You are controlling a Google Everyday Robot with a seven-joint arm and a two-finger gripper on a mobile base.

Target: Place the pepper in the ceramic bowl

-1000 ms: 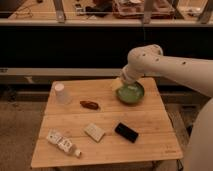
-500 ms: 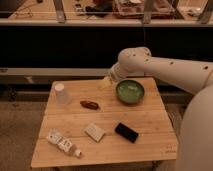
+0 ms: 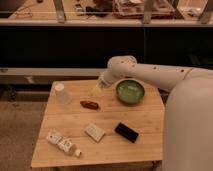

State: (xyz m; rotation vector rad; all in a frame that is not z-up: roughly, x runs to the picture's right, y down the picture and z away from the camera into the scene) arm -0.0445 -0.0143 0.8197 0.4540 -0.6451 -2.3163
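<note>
Starting from the left, we are seeing a white cup (image 3: 61, 93) near the back of the wooden table (image 3: 55, 125). The pepper (image 3: 90, 104) is lying on the table to the right of the cup, with its long axis running roughly left to right. The gripper (image 3: 96, 90) is hovering just behind the pepper and a little to its right. So we are judging the coming move as short: downward and toward the front edge. Whether the gripper is spread or closed, we cannot tell. Further right, the ceramic bowl (image 3: 130, 92) is standing apart from the pepper. On the small bottle (image 3: 64, 144), the white box (image 3: 94, 132) and the black phone (image 3: 126, 132) we are finding no readable writing.
</note>
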